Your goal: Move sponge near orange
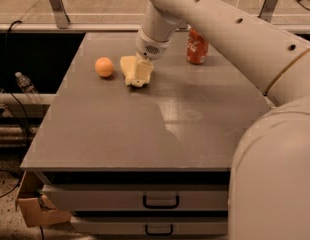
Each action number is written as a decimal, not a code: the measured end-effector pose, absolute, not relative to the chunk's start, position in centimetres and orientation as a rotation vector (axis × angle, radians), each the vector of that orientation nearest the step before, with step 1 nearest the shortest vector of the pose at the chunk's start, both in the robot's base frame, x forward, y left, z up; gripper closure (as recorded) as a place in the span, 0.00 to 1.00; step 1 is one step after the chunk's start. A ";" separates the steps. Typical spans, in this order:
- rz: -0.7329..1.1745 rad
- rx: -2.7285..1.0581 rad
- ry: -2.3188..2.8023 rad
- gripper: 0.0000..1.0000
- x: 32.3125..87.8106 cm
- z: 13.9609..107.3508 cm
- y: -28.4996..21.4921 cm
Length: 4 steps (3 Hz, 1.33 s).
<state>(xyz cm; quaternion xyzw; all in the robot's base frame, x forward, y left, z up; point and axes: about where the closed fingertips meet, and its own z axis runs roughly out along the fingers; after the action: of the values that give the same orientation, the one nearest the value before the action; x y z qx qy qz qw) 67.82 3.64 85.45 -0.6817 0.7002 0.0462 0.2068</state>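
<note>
A flat grey surface (pixel 145 134) tops a cabinet of grey drawers (pixel 160 201). A clear plastic water bottle (pixel 26 87) lies on the shelf to the left, and a brown cardboard box (pixel 35 209) sits on the floor below.

The robot's white arm reaches in from the right. Its hand (pixel 141 74) is down at the far part of the surface, right on the pale yellow, wavy-edged foam sponge (pixel 128 65). The hand's pale parts blend with the foam, so it cannot be told whether the hand is clamped on the sponge or only pressed against it.

The sponge lies just beside the small round orange fruit (pixel 104 67), with a narrow strip of grey showing between them. The red aluminium soda can (pixel 197 47) stands well apart on the other side of the arm.

The step in hand looks like the final placement, and the task seems almost complete.

- **Setting down:** the robot should lay the sponge flat where it is or a touch closer, then let go gently so the soft foam does not spring sideways.
- **Clearance:** the orange is a smooth ball and would likely roll at the slightest nudge, so the sponge should stop short of touching it.
- **Withdrawing:** the hand should lift straight up, not sweep left towards the fruit or back towards the can.
</note>
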 end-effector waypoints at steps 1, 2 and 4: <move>0.149 -1.926 1.935 1.00 68.1 85.1 5.0; 0.152 -1.929 1.936 0.83 68.1 84.8 5.1; 0.157 -1.937 1.937 0.36 68.1 84.4 5.3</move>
<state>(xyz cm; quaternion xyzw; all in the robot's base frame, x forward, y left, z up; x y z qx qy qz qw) 68.08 5.32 84.35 -0.6920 0.6921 0.0562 0.1976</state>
